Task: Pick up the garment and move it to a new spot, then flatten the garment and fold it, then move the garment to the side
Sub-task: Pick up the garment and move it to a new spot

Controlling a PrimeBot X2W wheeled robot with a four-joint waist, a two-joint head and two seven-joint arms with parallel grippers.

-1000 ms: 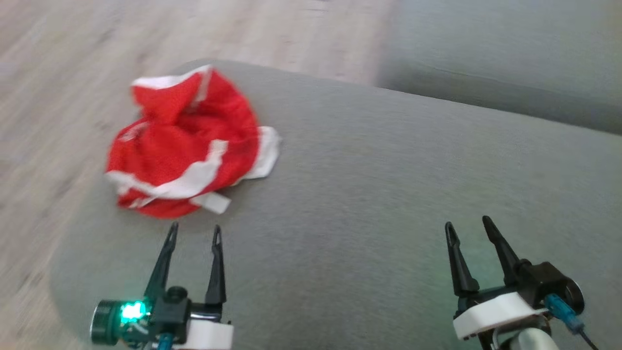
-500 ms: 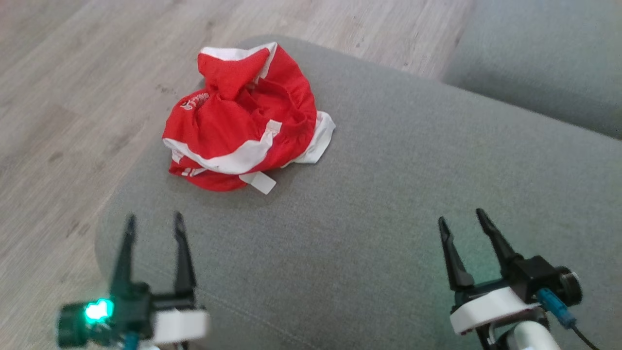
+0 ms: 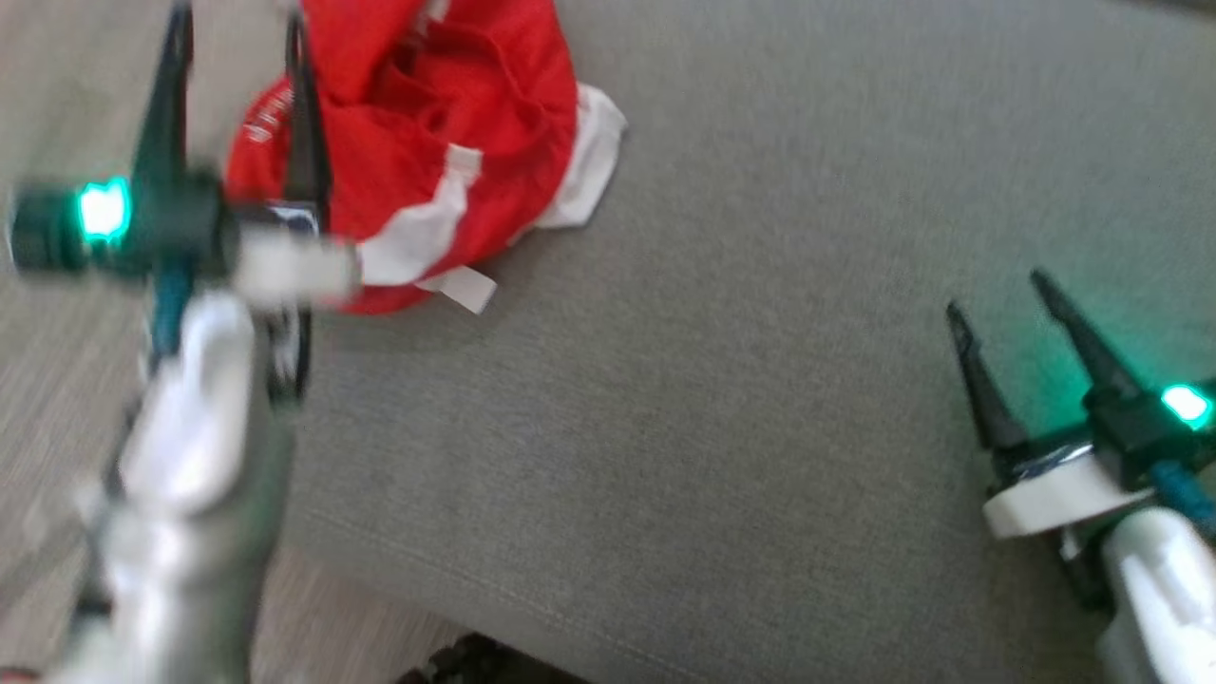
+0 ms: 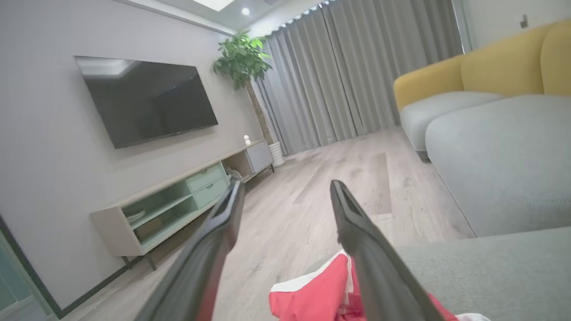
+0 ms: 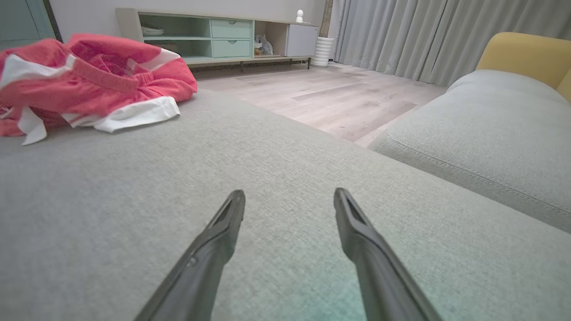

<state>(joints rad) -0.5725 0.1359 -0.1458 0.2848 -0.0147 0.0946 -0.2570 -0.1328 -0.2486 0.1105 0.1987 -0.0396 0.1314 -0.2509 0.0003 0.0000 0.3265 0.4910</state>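
Observation:
The garment (image 3: 446, 142) is a crumpled red piece with white trim, lying near the left end of a grey cushion (image 3: 760, 285). It also appears in the right wrist view as the garment (image 5: 89, 84) at the upper left, and the garment (image 4: 312, 298) lies at the bottom of the left wrist view. My left gripper (image 3: 233, 19) is raised and open, its fingers over the garment's left edge, nothing between them. My right gripper (image 3: 997, 294) stands open low over the cushion at the right, well apart from the garment.
Wooden floor (image 3: 57, 114) lies left of the cushion. A second grey cushion (image 5: 482, 129) sits to the right across a gap, with a yellow backrest (image 5: 526, 53). A low TV cabinet (image 4: 178, 200), a wall screen (image 4: 147, 98), a plant and curtains stand further off.
My left arm has lifted and reached forward until its fingers stand over the garment's left side. The head camera has tilted down, shifting the whole picture. Both grippers stay open.

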